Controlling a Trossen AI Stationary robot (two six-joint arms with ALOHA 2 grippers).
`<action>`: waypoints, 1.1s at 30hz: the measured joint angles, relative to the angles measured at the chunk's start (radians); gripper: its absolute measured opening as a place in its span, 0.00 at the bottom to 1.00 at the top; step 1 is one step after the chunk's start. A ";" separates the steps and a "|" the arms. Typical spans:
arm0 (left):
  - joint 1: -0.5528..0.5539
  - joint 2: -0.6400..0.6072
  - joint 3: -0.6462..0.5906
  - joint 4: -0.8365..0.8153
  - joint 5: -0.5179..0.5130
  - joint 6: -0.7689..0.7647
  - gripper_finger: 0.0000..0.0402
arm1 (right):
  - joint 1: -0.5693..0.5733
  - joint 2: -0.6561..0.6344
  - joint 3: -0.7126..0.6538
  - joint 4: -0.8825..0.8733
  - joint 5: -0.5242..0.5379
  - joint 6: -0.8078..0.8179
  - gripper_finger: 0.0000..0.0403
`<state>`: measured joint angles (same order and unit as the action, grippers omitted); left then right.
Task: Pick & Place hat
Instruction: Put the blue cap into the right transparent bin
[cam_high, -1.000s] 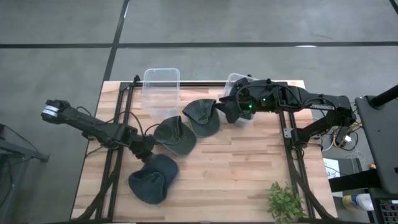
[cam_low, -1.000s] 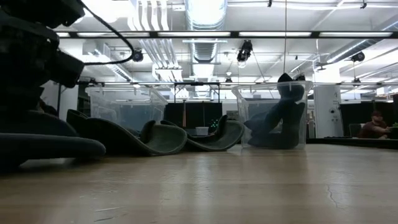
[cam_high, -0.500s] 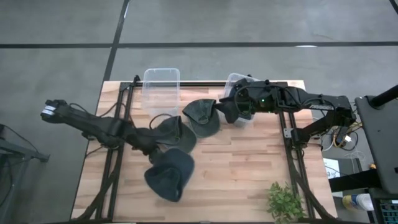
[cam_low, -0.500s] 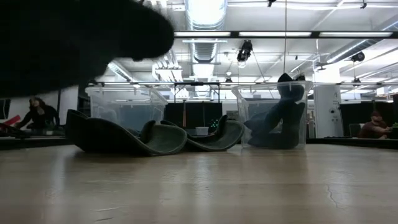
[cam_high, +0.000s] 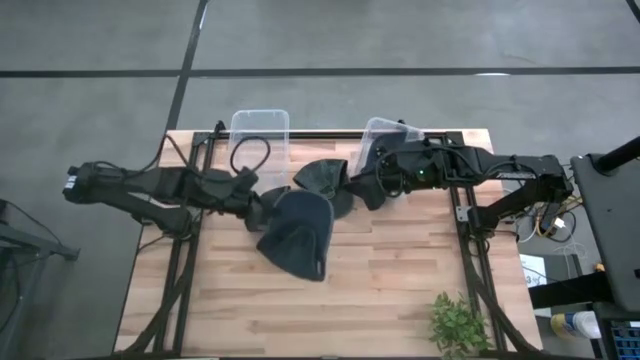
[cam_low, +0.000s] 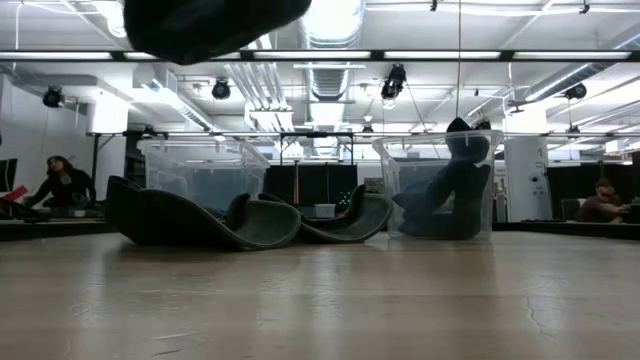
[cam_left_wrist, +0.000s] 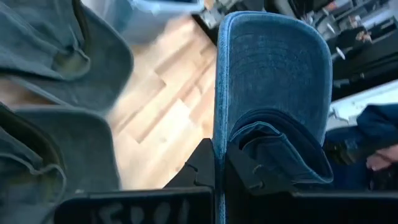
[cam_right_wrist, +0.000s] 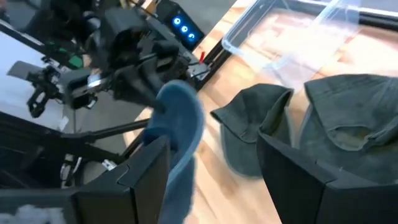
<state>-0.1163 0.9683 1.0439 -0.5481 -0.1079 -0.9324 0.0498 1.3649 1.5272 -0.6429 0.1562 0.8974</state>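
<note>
Denim is what we notice first: since the frame half a second back, the blue hat (cam_high: 296, 236) has swung from the near-left part of the table (cam_high: 400, 290) toward its middle, and the left arm has folded in with it. Earlier we saw the hat low over the boards by the front-left; now it hangs higher and closer to the grey hats. In the low view it has risen to a dark shape (cam_low: 215, 22) at the upper edge, where half a second ago it filled the upper-left corner.

We see the left gripper (cam_high: 254, 210) clenched on the hat's brim: in the left wrist view the fingers (cam_left_wrist: 202, 167) pinch the blue fabric (cam_left_wrist: 273, 93) edge-on, and the cap extends forward from them, off the wood. From above, the hat trails from the gripper toward the table's centre and front.

Two grey hats lie where they were, one (cam_high: 324, 181) just behind the carried hat and another (cam_high: 268, 200) partly covered by it and the gripper. Behind them stand the left bin (cam_high: 259, 142) and the right bin (cam_high: 385, 135).

We find the right gripper (cam_high: 368, 180) shifted slightly from the right bin's edge toward the grey hats, its fingers (cam_right_wrist: 149, 168) spread apart and holding nothing.
</note>
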 joint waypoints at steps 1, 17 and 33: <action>0.013 0.000 0.004 -0.001 -0.004 0.005 0.02 | 0.009 -0.001 0.000 0.001 0.000 0.014 0.58; 0.097 0.002 0.012 0.088 -0.005 0.019 0.02 | 0.092 0.113 -0.006 0.071 0.052 0.137 0.58; 0.097 -0.007 0.011 0.043 0.021 0.040 0.02 | 0.094 0.167 -0.003 0.157 0.054 0.131 0.25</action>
<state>-0.0189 0.9611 1.0554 -0.5053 -0.0870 -0.8921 0.1440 1.5318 1.5238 -0.4856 0.2107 1.0283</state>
